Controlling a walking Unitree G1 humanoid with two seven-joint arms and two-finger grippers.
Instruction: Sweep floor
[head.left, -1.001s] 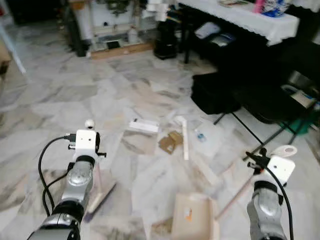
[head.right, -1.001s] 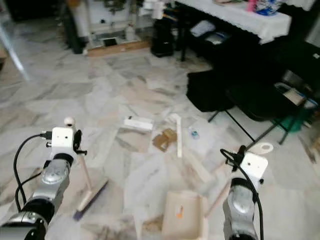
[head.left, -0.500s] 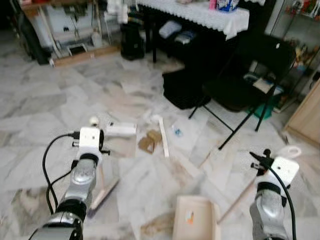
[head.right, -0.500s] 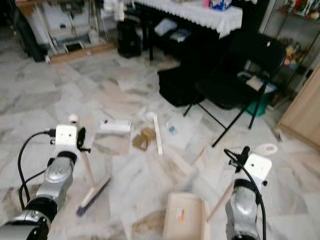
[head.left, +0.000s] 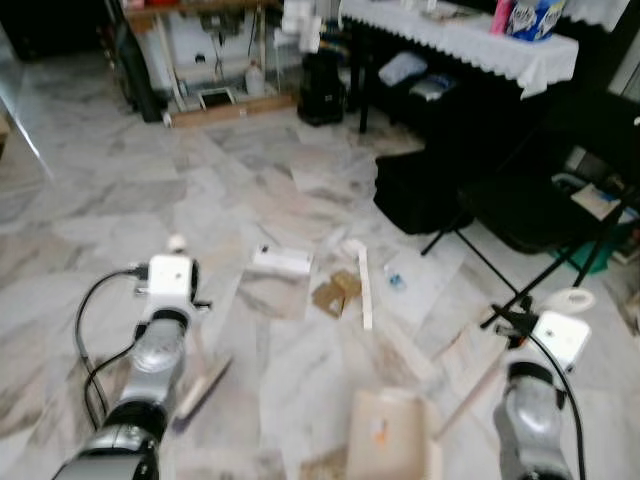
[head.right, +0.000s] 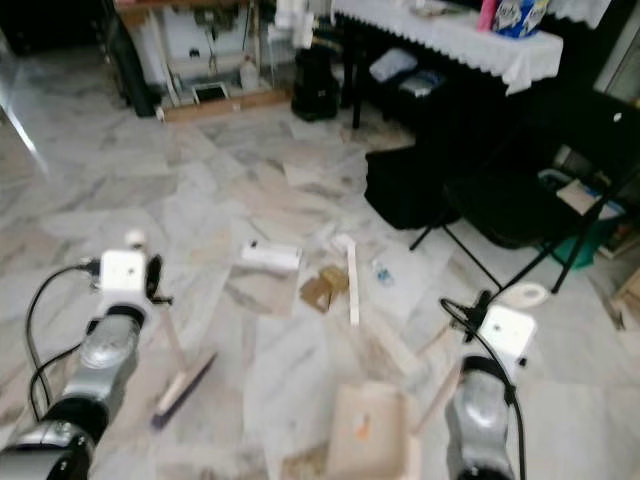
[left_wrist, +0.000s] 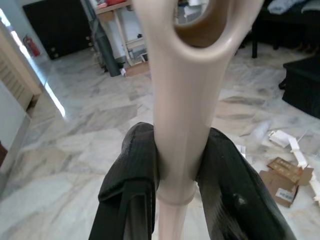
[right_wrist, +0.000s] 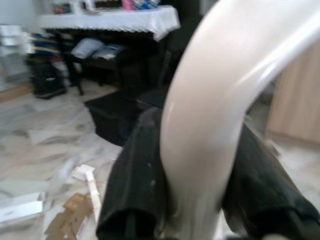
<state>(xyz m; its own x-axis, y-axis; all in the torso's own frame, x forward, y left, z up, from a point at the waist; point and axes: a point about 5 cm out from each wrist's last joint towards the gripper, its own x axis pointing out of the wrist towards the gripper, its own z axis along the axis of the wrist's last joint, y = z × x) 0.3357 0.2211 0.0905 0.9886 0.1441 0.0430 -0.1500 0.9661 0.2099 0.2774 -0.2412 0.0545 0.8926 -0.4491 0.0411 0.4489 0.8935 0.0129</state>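
Polished marble, smooth plastic and torn cardboard

The grey-veined white marble floor (head.left: 120, 200) is gleaming with a glossy polish, while the cream plastic broom handle (left_wrist: 180, 125) is shining smooth between matt black rubbery fingers (left_wrist: 132, 175). The cream plastic dustpan handle (right_wrist: 220, 100) is catching soft highlights. Brown cardboard scraps (head.left: 336, 291) are lying dull and rough beside a white paper box (head.left: 282, 262), and a white lace-edged cloth table cover (head.left: 470, 38) is hanging matt.
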